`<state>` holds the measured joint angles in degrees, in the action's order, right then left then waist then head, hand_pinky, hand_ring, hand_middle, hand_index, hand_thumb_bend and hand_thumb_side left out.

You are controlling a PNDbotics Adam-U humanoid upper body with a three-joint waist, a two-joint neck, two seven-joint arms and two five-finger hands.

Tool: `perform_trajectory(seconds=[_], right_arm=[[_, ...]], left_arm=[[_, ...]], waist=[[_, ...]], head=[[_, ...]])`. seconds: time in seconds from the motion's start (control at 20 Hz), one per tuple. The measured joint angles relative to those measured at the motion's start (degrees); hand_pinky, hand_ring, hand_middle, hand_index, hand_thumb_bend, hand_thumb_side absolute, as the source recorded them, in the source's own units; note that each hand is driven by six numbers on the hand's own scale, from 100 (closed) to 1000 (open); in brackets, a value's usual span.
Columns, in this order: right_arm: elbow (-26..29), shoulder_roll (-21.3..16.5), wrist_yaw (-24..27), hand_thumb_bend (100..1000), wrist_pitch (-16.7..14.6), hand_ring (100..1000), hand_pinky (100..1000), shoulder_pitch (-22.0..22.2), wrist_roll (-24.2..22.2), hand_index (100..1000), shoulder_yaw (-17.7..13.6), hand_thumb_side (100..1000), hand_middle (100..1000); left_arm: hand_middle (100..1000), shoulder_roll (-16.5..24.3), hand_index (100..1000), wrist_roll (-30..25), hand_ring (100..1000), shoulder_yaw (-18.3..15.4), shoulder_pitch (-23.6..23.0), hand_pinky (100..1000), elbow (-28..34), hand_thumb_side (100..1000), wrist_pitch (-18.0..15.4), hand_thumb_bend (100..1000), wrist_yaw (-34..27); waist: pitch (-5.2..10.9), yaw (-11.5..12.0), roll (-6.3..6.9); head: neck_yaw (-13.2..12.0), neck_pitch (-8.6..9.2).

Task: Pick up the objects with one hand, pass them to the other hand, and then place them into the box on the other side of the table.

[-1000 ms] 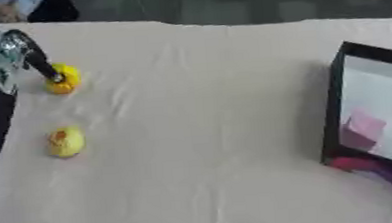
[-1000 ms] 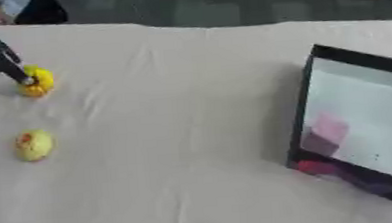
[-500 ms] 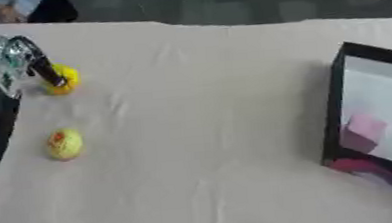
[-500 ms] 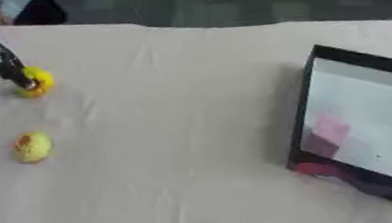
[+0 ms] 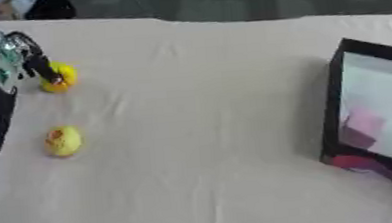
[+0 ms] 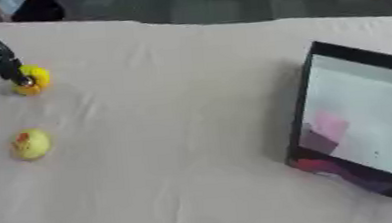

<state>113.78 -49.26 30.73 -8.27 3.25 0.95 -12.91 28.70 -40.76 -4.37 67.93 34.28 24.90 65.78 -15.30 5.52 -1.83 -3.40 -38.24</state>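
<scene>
The duck (image 5: 59, 77) sits at the far left of the surface (image 5: 201, 133), left hand (image 5: 11, 53) touching it, fingers curled beside it. It looks light, smooth; best pinched across the body.

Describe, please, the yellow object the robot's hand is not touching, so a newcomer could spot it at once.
On the cream tablecloth, look to the left side, opposite the black-rimmed box. Two small yellow objects lie there; it is the nearer, paler rounded one with a reddish spot, lying alone, while the brighter far one sits against the left hand.
</scene>
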Motion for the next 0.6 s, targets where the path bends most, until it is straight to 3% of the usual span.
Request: perform_trajectory(seconds=[0.35,0.6], right_arm=[[0.0,-0.8,0.8,100,-0.6,1000,1000,0.8,-0.2,935,0.0,751,886],[0.0,-1.1,0.9,100,-0.8,1000,1000,0.9,-0.2,934,0.0,749,886]], left_arm=[[591,0.5,524,0.2,742,1.3,0.2,803,2.3,100,-2.0,139,-0.7],[576,1.5,523,0.4,727,2.1,0.1,799,5.3,100,-4.1,100,-4.4]], waist=[[0.66,0.3,0.00],[0.88,0.6,0.02]], head=[[0.7,-0.49],[1.3,-0.94]])
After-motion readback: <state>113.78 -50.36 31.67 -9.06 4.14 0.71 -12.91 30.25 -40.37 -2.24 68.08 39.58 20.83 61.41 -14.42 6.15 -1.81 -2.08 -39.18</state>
